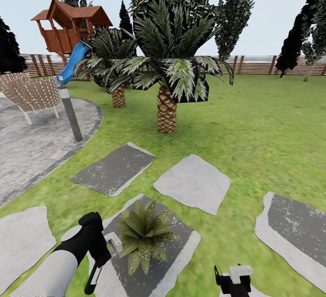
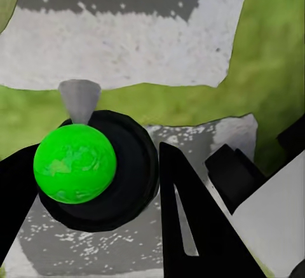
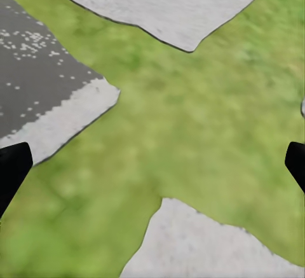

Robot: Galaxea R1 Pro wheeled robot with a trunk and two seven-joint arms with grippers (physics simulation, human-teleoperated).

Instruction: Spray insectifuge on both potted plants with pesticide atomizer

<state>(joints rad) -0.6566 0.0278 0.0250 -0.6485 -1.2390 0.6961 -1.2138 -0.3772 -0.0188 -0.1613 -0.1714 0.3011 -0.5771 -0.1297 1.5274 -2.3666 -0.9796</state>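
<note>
A potted plant point(image 1: 145, 236), a low rosette of speckled green leaves, sits on a dark stepping slab point(image 1: 181, 236) close in front of me. Just left of it my left gripper point(image 1: 105, 251) is shut on the pesticide atomizer point(image 1: 113, 242). In the left wrist view the atomizer point(image 2: 76, 163) is a black round body with a bright green ball and a grey cone nozzle point(image 2: 79, 98), held between the gripper's point(image 2: 95, 157) black fingers point(image 2: 190, 227). My right gripper point(image 1: 233, 279) hangs low at the right, open over grass point(image 3: 190, 119), its fingertips point(image 3: 13, 170) far apart.
Grey stepping slabs point(image 1: 192, 183) lie across the lawn. Two palms point(image 1: 166, 111) stand ahead, beside a paved patio point(image 1: 31, 143) with a grey pole point(image 1: 71, 116) and a wicker chair point(image 1: 29, 93). A wooden playhouse with a blue slide point(image 1: 72, 64) and a slatted fence point(image 1: 271, 65) close the far side.
</note>
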